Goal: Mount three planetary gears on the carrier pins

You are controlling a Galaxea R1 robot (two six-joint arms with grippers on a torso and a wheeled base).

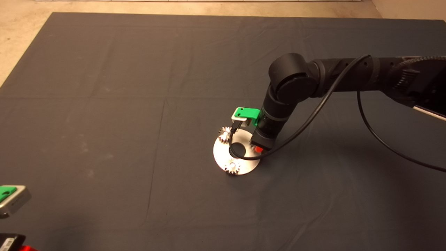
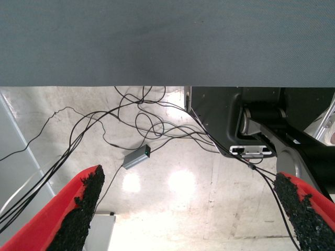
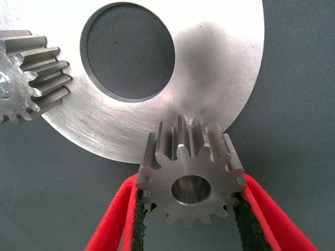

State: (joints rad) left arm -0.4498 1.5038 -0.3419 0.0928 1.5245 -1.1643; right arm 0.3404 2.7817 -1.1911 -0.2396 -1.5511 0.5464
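The round silver plate (image 1: pixel 240 161) lies mid-mat with its central hole showing. Two planetary gears (image 1: pixel 225 134) (image 1: pixel 232 166) sit on carrier pins, whose bright tips show in the gear centres. In the right wrist view one of them (image 3: pixel 31 73) rests on the plate (image 3: pixel 209 78). My right gripper (image 1: pixel 257 148) (image 3: pixel 191 209) hangs over the plate's right rim, shut on a third gear (image 3: pixel 191 178) held flat by its teeth. Whether a pin sits in that gear's hole I cannot tell. My left gripper (image 1: pixel 12 200) (image 2: pixel 188 209) is parked open at the lower left.
The right arm's black cable (image 1: pixel 369 125) loops over the mat and across the plate's hole. The left wrist view looks past the mat's edge to a floor with cables (image 2: pixel 141 125) and a small grey box (image 2: pixel 137 156).
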